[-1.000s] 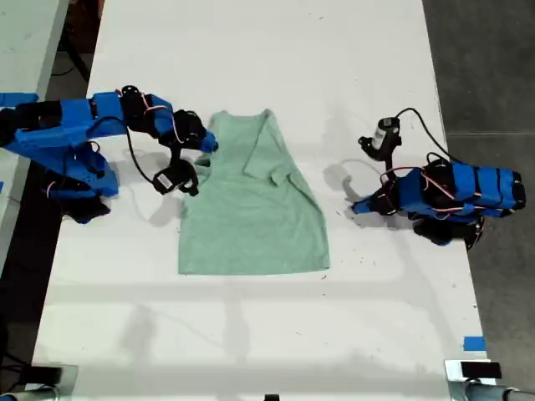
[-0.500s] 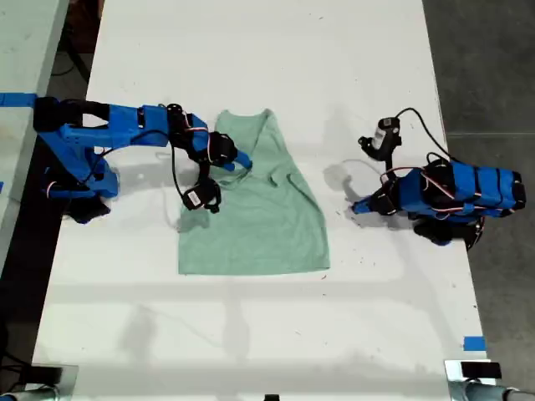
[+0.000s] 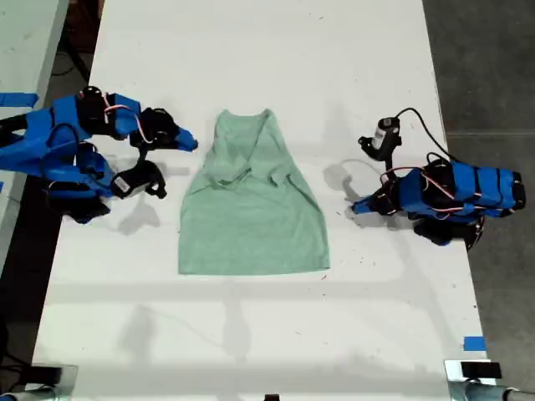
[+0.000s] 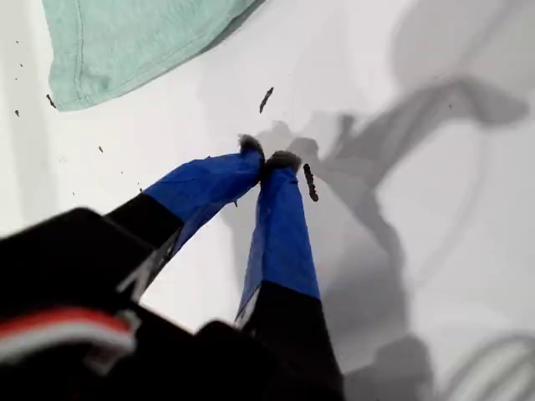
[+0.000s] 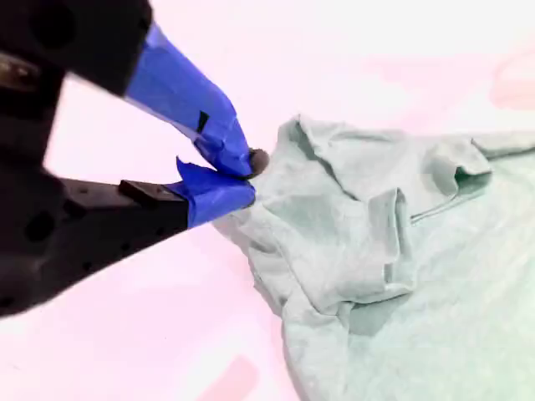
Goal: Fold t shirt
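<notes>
The t shirt (image 3: 251, 209) lies mid-surface (image 3: 251, 334), both sleeves folded in. My first gripper (image 4: 266, 160): jaws together, empty, over bare surface. My second gripper (image 5: 238, 175): jaws together, empty, just beside the shirt

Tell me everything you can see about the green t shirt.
The t shirt is pale mint-green, thin soft cloth, lying on the white table. Both sleeves look folded inward over the chest, leaving rumpled creases there. The hem end, toward the exterior view's bottom, lies smooth and wider. Nothing grips it.
</notes>
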`<state>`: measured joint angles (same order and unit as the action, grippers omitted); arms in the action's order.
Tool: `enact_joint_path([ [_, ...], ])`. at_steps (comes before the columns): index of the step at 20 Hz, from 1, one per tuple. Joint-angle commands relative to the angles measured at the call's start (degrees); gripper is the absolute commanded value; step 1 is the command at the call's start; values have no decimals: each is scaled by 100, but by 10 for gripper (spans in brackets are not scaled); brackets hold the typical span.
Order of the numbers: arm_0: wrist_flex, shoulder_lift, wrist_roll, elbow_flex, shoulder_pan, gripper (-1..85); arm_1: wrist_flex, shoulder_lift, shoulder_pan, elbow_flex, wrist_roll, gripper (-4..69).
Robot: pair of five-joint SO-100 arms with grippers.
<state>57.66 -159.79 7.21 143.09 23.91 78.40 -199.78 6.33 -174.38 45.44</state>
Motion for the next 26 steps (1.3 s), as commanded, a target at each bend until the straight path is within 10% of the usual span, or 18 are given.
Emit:
enact_joint_path([
  [1, -97, -4008, -729, 2329, -809, -3, 9, -79, -26, -281, 79, 31],
  [4, -1336, -4491, -1450, 4562, -1652, -3, 9, -88, -26, -281, 44, 30],
  [8, 53, -4579, -2399, 4562, -1415, 44, 9, -88, -18, -272, 53, 28],
  [26, 44, -4544, -2347, 4562, -835, 174, 9, -88, -18, -272, 62, 27],
])
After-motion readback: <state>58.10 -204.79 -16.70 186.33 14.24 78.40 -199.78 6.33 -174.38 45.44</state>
